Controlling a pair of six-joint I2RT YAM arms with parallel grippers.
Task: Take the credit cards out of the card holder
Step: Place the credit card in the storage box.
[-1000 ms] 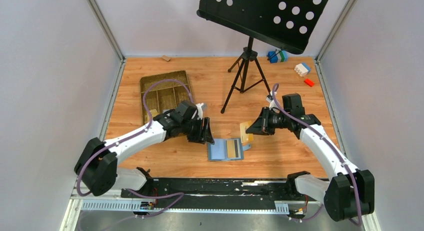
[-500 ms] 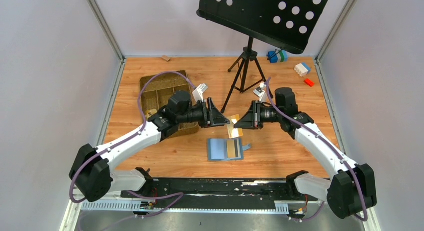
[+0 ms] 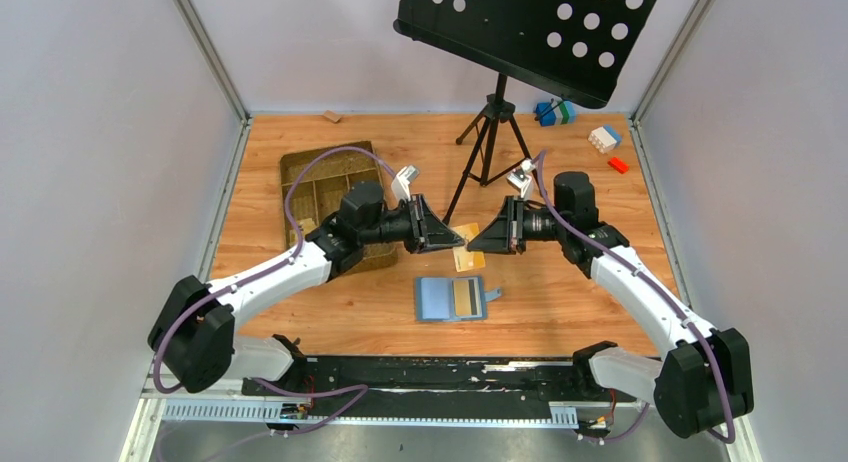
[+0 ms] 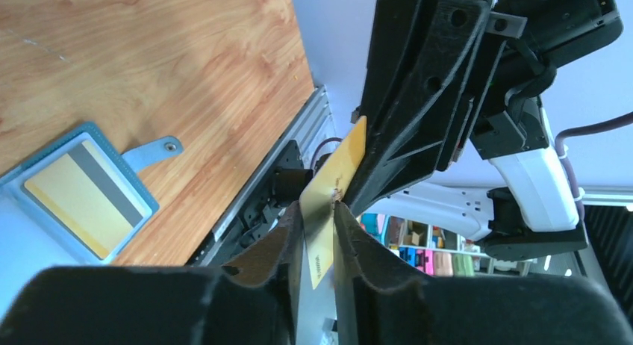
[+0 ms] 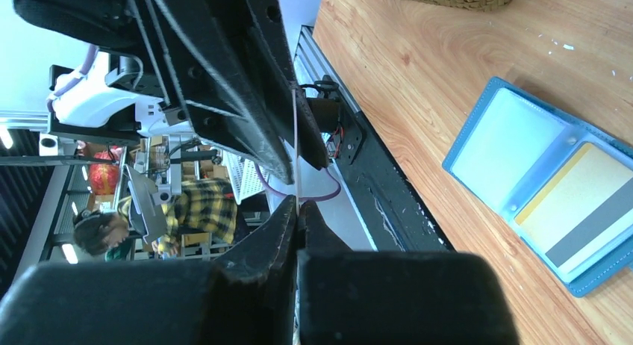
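Black perforated music stand [image 3: 488, 147] on tripod, far-ctr of wood table [image 3: 340, 317]. Brown woven compartment tray [image 3: 322, 174] to its L. Blue/green block [image 3: 553, 112], white block [image 3: 604, 137], red block [image 3: 618, 165] to its R; sm tan block [image 3: 331, 116] further L.

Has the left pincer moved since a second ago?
Yes. From the far left corner of the flat blue card holder, the left pincer has gone rightward and away from it, toward the black tripod, around the thin gold card.
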